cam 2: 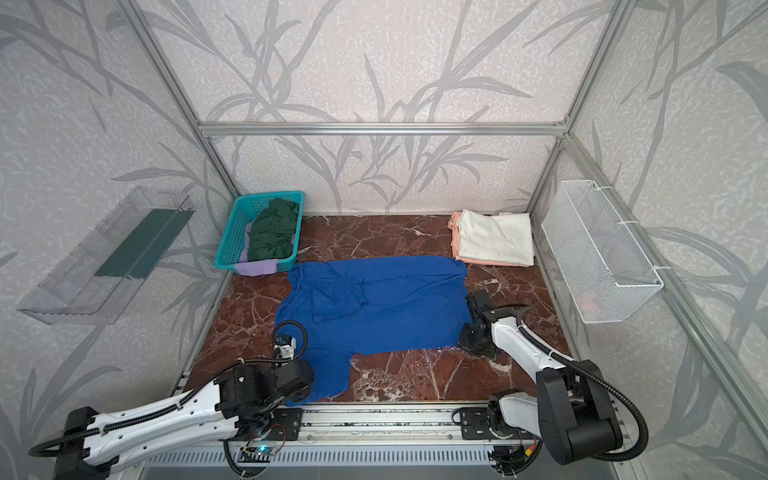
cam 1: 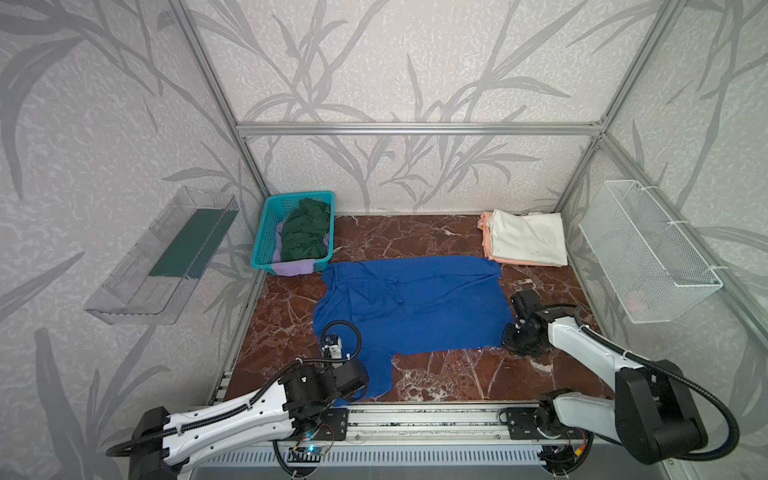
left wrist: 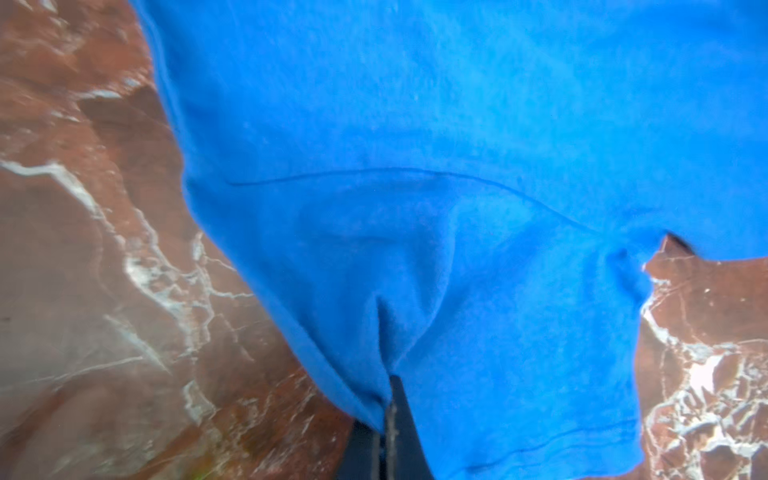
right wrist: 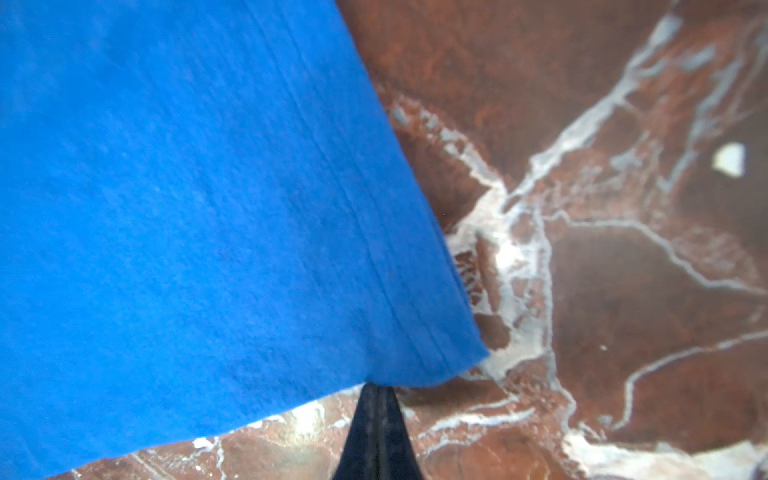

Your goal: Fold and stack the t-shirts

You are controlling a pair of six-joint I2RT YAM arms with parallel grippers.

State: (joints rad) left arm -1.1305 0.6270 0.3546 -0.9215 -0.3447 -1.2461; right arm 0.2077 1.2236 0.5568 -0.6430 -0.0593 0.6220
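A royal blue t-shirt [cam 1: 415, 305] lies spread on the red marble table [cam 1: 457, 378] in both top views, one sleeve [cam 1: 374, 374] reaching the near edge. My left gripper [left wrist: 386, 399] is shut on a pinch of cloth at that sleeve [left wrist: 478, 353]; in a top view it sits at the shirt's near-left [cam 1: 357, 380]. My right gripper [right wrist: 380, 388] is shut on the shirt's hem [right wrist: 415, 357] close to its corner, at the shirt's near-right [cam 1: 508, 336]. A dark green t-shirt [cam 1: 305, 232] and a lavender one [cam 1: 293, 268] fill the basket. A folded cream-white t-shirt [cam 1: 528, 241] lies on a peach one [cam 1: 515, 262] at the back right.
The teal plastic basket [cam 1: 266, 232] stands at the back left corner. A clear plastic bin [cam 1: 162, 257] hangs on the left wall and a white wire basket [cam 1: 648, 249] on the right wall. An aluminium rail [cam 1: 424, 419] runs along the front edge.
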